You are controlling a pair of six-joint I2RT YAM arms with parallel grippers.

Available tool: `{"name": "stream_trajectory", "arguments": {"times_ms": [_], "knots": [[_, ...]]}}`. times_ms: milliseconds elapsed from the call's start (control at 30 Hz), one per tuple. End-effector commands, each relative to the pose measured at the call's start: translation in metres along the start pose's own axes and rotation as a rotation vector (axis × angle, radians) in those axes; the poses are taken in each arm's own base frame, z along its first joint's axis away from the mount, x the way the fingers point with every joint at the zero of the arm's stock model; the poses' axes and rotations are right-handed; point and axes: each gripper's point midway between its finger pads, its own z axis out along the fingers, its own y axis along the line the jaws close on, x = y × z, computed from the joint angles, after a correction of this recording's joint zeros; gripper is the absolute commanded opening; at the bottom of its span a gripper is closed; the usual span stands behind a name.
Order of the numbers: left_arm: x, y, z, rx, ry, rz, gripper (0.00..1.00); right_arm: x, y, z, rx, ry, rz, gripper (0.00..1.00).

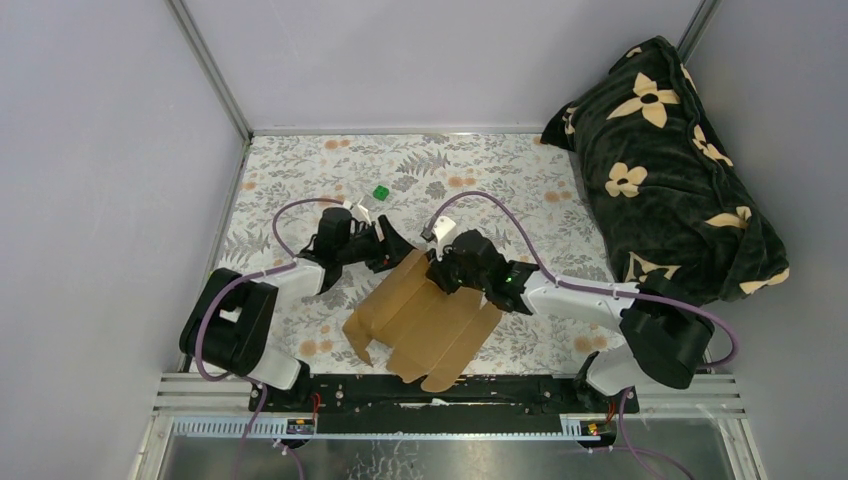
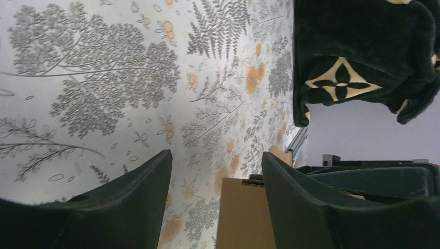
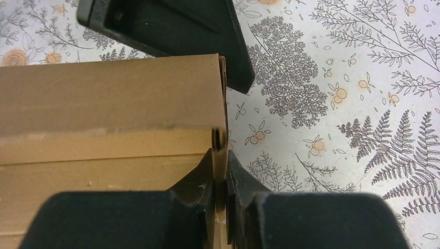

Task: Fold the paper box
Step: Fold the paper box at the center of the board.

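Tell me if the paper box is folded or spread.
Mostly spread: the paper box is a creased sheet, one edge pinched by the right pincer.

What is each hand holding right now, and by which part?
The right hand pinches the paper box by a thin edge at its far end. The left hand is open, holding nothing.

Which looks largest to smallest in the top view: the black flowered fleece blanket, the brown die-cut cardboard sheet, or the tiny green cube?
1. black flowered fleece blanket
2. brown die-cut cardboard sheet
3. tiny green cube, by far the smallest
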Motion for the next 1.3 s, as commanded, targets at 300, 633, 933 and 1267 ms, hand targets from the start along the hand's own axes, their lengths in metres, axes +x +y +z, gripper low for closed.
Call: {"name": "stream_trajectory", "arguments": {"times_ms": [300, 633, 933, 1267], "knots": [[0.007, -0.028, 0.005, 0.112, 0.010, 0.076, 0.71, -0.029, -0.007, 0.014, 0.075, 0.025, -0.006, 0.06], [0.010, 0.032, -0.013, -0.102, -0.006, 0.015, 0.70, 0.000, 0.004, -0.045, 0.005, 0.407, -0.061, 0.08], [0.000, 0.015, -0.012, -0.043, -0.036, 0.034, 0.70, 0.074, -0.005, -0.078, -0.004, 0.853, -0.109, 0.13], [0.012, -0.011, 0.001, 0.053, 0.019, 0.069, 0.70, 0.081, -0.019, -0.042, 0.041, 0.926, -0.157, 0.21]]}}
